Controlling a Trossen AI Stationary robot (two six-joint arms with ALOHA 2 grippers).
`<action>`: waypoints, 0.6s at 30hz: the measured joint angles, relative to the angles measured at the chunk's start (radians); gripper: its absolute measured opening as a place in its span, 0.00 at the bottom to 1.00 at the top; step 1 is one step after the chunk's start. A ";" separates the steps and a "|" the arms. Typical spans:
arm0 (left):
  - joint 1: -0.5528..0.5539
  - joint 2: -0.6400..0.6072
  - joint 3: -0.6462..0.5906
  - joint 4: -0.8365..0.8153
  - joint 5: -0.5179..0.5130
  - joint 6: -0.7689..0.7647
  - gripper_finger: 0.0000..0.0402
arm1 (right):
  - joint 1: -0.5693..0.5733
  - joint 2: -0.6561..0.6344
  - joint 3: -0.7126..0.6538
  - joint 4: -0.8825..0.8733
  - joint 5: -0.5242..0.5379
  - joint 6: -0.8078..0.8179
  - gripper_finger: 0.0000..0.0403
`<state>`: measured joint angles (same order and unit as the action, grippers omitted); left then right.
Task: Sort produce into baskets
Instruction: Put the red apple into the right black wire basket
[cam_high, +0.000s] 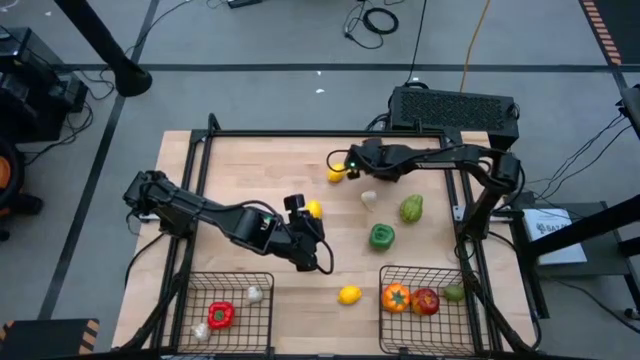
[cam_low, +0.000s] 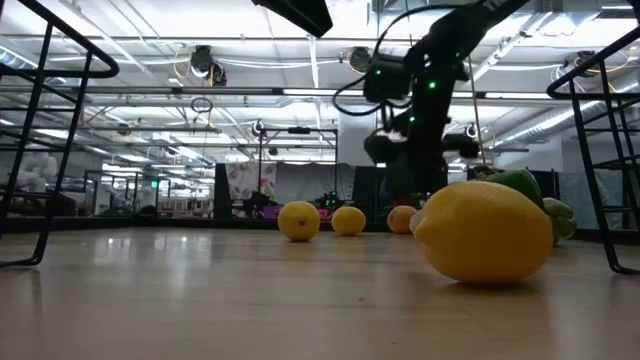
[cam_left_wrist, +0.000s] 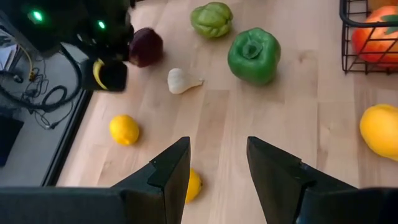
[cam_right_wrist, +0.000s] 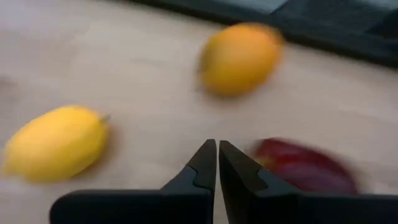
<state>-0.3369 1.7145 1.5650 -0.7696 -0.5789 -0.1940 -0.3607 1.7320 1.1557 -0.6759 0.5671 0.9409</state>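
Observation:
My left gripper is open and empty above the middle of the table. A lemon lies on the wood just beside its one finger, and another lemon lies toward the right basket. My right gripper is shut and hangs above the far part of the table, between a lemon and a dark red apple, with an orange beyond. A garlic bulb, a green pepper and a paler green chayote lie between the arms.
The left basket at the near edge holds a red pepper and two garlic bulbs. The right basket holds an orange tomato, a red apple and a green piece. A black frame runs round the table.

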 joint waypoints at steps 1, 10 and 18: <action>-0.003 0.000 0.000 0.000 0.000 0.000 0.41 | -0.006 -0.011 0.000 -0.028 0.020 0.019 0.03; -0.019 0.000 0.000 0.002 0.001 0.027 0.41 | -0.046 0.013 0.000 -0.085 0.010 0.086 0.03; -0.019 0.000 0.000 0.003 0.001 0.053 0.41 | -0.051 0.030 0.000 -0.091 0.007 0.087 0.03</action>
<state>-0.3557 1.7145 1.5650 -0.7661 -0.5781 -0.1409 -0.4121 1.7618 1.1557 -0.7668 0.5741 1.0279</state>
